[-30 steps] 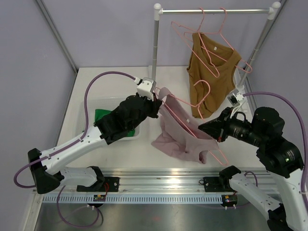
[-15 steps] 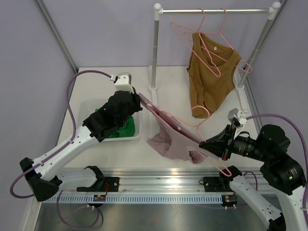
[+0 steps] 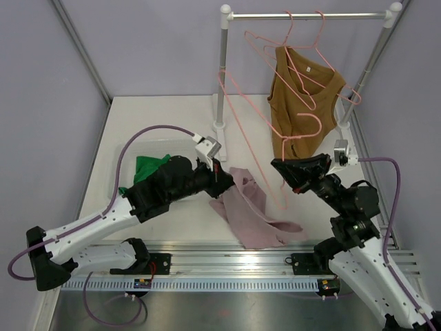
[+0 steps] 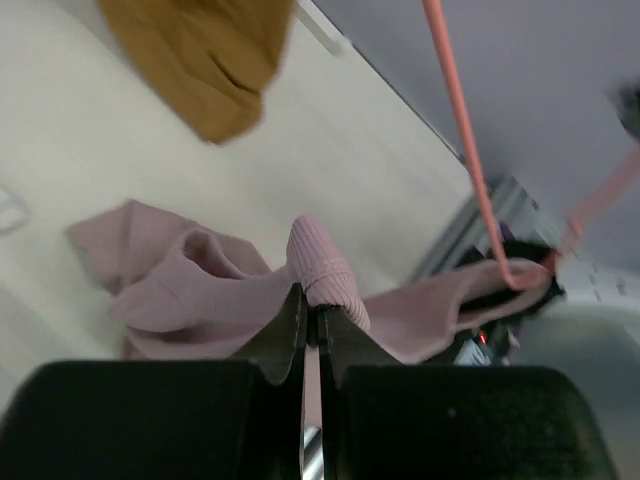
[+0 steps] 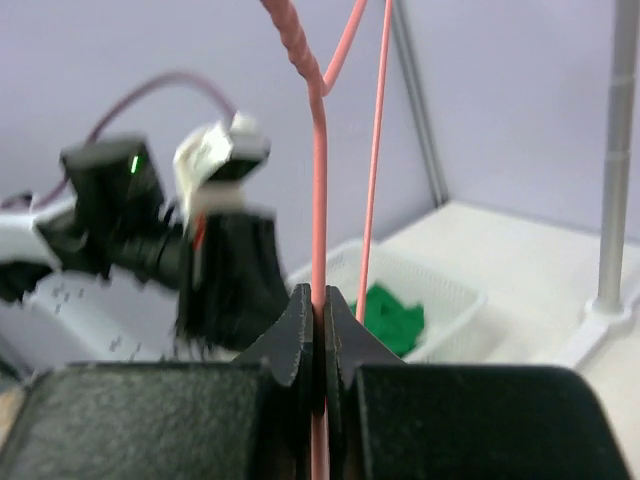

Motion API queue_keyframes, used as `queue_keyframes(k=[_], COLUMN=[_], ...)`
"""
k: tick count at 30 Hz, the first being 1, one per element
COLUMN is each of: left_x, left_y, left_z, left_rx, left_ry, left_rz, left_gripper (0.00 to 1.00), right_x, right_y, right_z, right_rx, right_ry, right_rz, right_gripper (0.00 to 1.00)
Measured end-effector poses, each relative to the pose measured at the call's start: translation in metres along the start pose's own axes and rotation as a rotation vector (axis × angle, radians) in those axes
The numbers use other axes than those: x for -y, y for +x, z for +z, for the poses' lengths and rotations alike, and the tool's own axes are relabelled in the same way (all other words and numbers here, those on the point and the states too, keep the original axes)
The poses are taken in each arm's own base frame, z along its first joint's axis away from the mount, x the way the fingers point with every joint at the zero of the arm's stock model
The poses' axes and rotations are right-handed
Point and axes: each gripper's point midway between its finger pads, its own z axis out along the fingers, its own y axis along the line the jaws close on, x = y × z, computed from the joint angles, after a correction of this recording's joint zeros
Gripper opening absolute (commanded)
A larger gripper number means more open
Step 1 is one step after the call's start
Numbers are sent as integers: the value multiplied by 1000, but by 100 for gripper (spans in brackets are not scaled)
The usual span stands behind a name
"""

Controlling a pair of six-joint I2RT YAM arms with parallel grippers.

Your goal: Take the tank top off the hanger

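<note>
From the top external view, your left end effector [image 3: 222,176] is pressed together on an upper fold of the mauve ribbed tank top [image 3: 255,217]. The rest of the cloth lies crumpled on the bench [image 3: 165,117] close to the middle of its near edge. Your right end effector [image 3: 279,167] pinches the thin pink wire hanger [image 3: 279,200], which stands tilted over the bench, one corner high toward the far edge and the other low beside the tank top. A brown tank top [image 3: 303,103] hangs on another pink hanger over the far right corner. A white mesh basket [image 3: 138,148] holding a green cloth [image 3: 148,169] sits by the left edge.

In the left wrist view, the end effector [image 4: 310,300] has its tips shut on a ribbed ridge of the tank top [image 4: 200,290]. The hanger [image 4: 460,110] comes down to the cloth's far strap. You cannot tell whether the wire is caught in that strap or only lies against it.

In the right wrist view, the end effector [image 5: 318,300] clamps the hanger wire [image 5: 318,200] upright between its tips. The basket [image 5: 440,300] and green cloth [image 5: 390,315] show behind it.
</note>
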Motion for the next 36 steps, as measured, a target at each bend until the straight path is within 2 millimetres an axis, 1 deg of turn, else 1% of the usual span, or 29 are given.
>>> queue_keyframes(k=[1, 3, 5, 6, 7, 8, 9, 10, 11, 12, 13, 14, 15, 17, 19, 21, 24, 27, 29, 31, 33, 36], left_x=[11, 19, 13, 6, 1, -5, -11, -16, -20, -24, -27, -30, -32, -34, -35, -37, -41, -46, -53, -61, -69, -85], left_y=[12, 34, 53, 60, 65, 67, 68, 69, 69, 70, 70, 68, 65, 55, 37, 18, -4, -15, -15, -13, -9, 10], left_z=[1, 2, 4, 4, 4, 3, 3, 2, 1, -1, -3, -6, -9, -17, -28, -44, -73, -101, -115, -126, -132, -136], left_rx=[-29, -75, -115, -134, -145, -150, -153, -155, -157, -165, -175, -178, -182, -180, -158, -128, -88, -72, -75, -82, -76, -106], left_ry=[47, 94, 80, 54, 32, 0, -28, -56, -76, -101, -122, -142, -159, -200, -243, -287, -343, -379, -406, -436, -462, -493], left_rz=[15, 31, 32, 30, 28, 29, 31, 33, 42, 49, 49, 52, 62, 65, 72, 78, 88, 114, 138, 163, 188, 226], left_gripper=[0, 0, 1, 4, 12, 26, 37, 53, 76, 81, 85, 99, 99, 99, 99, 99, 99, 99, 99, 99, 99, 99], right_x=[7, 18, 23, 26, 27, 29, 29, 27, 24, 20, 19, 19, 20, 28, 44, 61, 92, 127, 137, 151, 164, 188], right_y=[-7, -22, -40, -46, -51, -58, -69, -85, -101, -116, -127, -136, -141, -146, -141, -127, -90, -47, -40, -41, -54, -74], right_z=[8, 22, 33, 37, 40, 43, 47, 50, 52, 52, 53, 52, 50, 52, 61, 72, 84, 90, 93, 104, 119, 139], right_rx=[64, 168, 251, 260, 266, 257, 242, 236, 235, 235, 229, 225, 215, 170, 84, -8, -176, -357, -406, -437, -430, -401], right_ry=[3, 9, 9, 24, 38, 64, 96, 129, 154, 176, 206, 233, 260, 327, 397, 442, 505, 574, 600, 619, 627, 648], right_rz=[-5, -9, -17, -11, -7, 2, 10, 9, -3, -19, -28, -40, -47, -59, -65, -68, -69, -65, -73, -90, -108, -132], right_gripper=[0, 0, 0, 0, 0, 0, 0, 0, 0, 0, 0, 0, 0, 0, 0, 0, 0, 0, 0, 0, 0, 0])
